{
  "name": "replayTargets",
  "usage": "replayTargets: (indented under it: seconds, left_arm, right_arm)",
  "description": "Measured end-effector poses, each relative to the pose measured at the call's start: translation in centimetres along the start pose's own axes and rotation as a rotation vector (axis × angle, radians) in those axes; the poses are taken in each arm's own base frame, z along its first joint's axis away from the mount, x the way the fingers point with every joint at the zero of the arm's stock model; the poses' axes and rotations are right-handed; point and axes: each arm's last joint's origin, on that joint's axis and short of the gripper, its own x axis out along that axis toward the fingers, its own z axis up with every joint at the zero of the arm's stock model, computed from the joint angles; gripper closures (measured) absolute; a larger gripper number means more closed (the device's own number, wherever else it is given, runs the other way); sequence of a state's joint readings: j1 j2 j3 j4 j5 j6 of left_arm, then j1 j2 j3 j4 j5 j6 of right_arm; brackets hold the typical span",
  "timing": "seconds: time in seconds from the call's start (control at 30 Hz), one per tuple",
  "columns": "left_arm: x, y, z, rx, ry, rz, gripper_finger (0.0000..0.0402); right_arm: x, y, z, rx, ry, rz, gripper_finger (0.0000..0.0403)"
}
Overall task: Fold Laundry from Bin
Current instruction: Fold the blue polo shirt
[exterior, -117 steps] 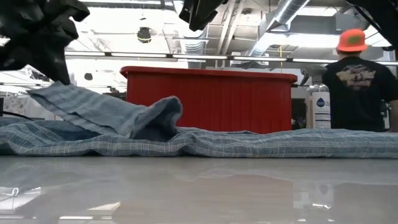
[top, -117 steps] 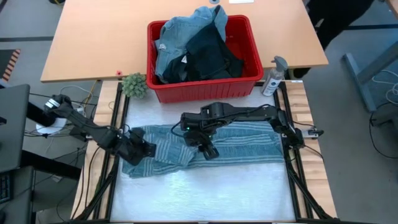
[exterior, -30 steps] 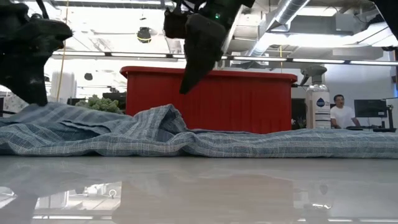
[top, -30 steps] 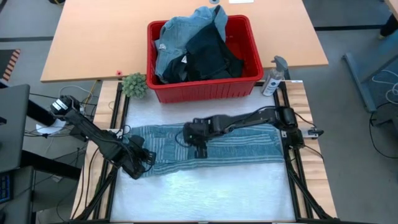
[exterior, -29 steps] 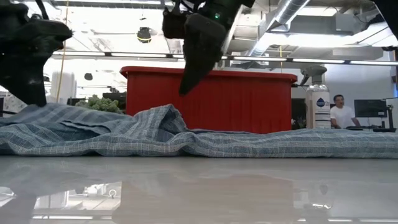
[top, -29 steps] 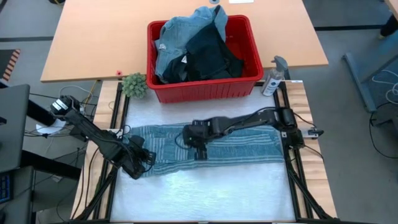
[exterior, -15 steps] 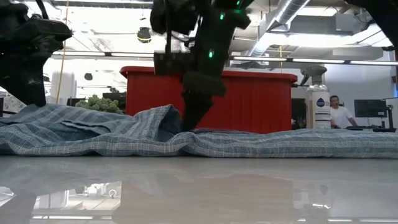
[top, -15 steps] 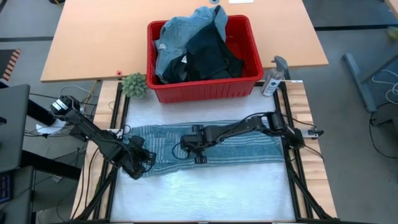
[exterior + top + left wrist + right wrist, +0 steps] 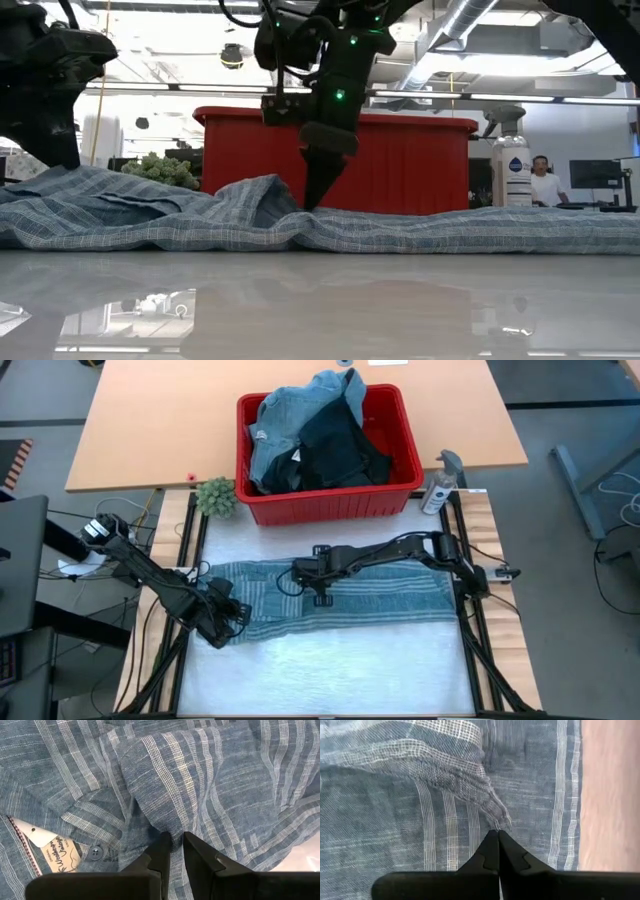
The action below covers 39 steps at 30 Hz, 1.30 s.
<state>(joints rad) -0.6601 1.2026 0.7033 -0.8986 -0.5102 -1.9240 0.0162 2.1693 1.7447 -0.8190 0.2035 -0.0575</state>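
Across the table's middle lies the striped shirt (image 9: pixel 350 597), the red bin (image 9: pixel 330 500) of laundry (image 9: pixel 315 435) at its far edge. Left gripper (image 9: pixel 172 840) pinches a shirt fold near the left edge. Right gripper (image 9: pixel 497 836), fingers pressed together, nips cloth at the shirt's centre.

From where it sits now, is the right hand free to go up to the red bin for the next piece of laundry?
Probably not yet. The right hand is shut on a fold of the striped shirt spread on the table, so it must let go first. After that, nothing stands between it and the red bin, whose laundry lies uncovered.
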Motion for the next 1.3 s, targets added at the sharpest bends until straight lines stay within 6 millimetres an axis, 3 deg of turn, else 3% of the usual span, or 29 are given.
replayTargets:
  seconds: [0.17, 0.43, 0.53, 0.8, 1.03, 1.3]
  left_arm:
    - [0.0, -0.1, 0.0, -0.001, 0.004, -0.012, 0.0360]
    - [0.1, -0.2, -0.1, -0.004, -0.007, -0.015, 0.0360]
    - [0.3, -0.3, -0.2, -0.001, -0.017, -0.008, 0.0361]
    - [0.7, -0.3, -0.6, -0.004, 0.004, 0.015, 0.0360]
    - [0.7, -0.3, -0.4, -0.011, -0.008, 0.019, 0.0360]
    - [0.9, -0.3, 0.0, 0.054, 0.002, 0.047, 0.0360]
  right_arm:
    - [-0.9, 0.1, -0.2, -0.002, 0.005, 0.028, 0.0386]
    - [-7.1, 0.4, 0.8, 0.010, -0.208, 0.110, 0.0386]
    - [-8.1, 1.0, 2.0, 0.021, -0.347, 0.164, 0.0386]
    - [-5.4, 2.5, 3.8, -0.005, -0.470, 0.216, 0.0386]
    - [-0.4, 2.7, 2.7, -0.016, -0.288, 0.209, 0.0386]
    - [1.7, 1.6, 2.5, 0.004, -0.250, 0.197, 0.0386]
